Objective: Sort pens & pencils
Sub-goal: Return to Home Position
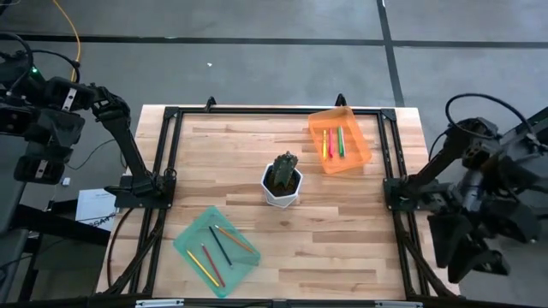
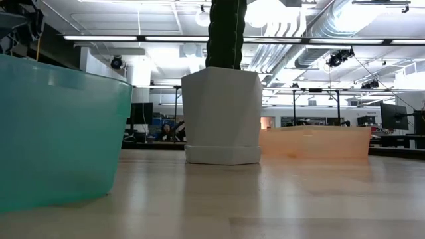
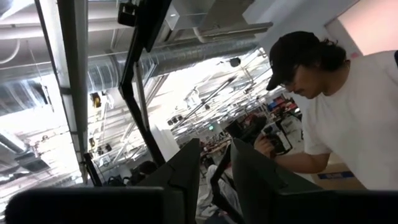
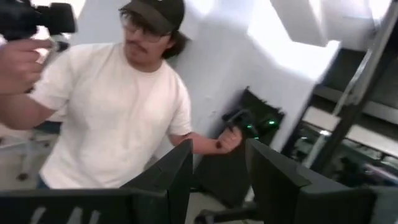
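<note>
The pens (image 1: 333, 142) lay in the orange bin (image 1: 358, 158) on the tabletop's (image 1: 342, 222) right side and the pencils (image 1: 219, 249) in the green bin (image 1: 190, 237) on its left, with a potted cactus (image 1: 282, 184) between them. Only the wrist views showed a person (image 4: 112, 99) in a white shirt. Off the tabletop, the left end effector (image 3: 214, 177) was narrowly parted and the right end effector (image 4: 219, 180) wider, both empty

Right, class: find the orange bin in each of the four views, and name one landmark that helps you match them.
High view: the orange bin sits in the upper right of the picture.
Low view: its orange wall shows low, right of centre.
Left wrist view: not in it.
Right wrist view: not in it.
Shared landmark: the white pot, to the picture's left of the bin in both of those views.
</note>
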{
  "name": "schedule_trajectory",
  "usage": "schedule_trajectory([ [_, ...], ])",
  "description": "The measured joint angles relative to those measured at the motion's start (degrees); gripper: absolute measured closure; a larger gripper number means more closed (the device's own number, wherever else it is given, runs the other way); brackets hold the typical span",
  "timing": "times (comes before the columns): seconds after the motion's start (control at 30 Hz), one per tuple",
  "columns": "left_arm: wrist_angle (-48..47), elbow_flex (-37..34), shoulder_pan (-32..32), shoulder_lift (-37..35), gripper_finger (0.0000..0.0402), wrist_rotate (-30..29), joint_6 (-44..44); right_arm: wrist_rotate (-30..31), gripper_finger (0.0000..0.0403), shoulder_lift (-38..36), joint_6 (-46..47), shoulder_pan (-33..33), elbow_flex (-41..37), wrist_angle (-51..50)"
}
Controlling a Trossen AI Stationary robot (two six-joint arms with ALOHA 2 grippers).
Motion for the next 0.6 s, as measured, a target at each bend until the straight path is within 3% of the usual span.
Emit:
schedule_trajectory([
  [0.2, 0.24, 0.00, 0.00, 0.00, 0.0323, -0.05, 0.30, -8.05, 0.0261, -1.04, 3.93, -4.09, 0.00, -6.69],
  [0.6, 0.92, 0.01, 0.00, 0.00, 0.0323, -0.07, 1.77, -8.86, 0.0261, -5.60, 11.94, -9.12, -0.02, -12.78],
])
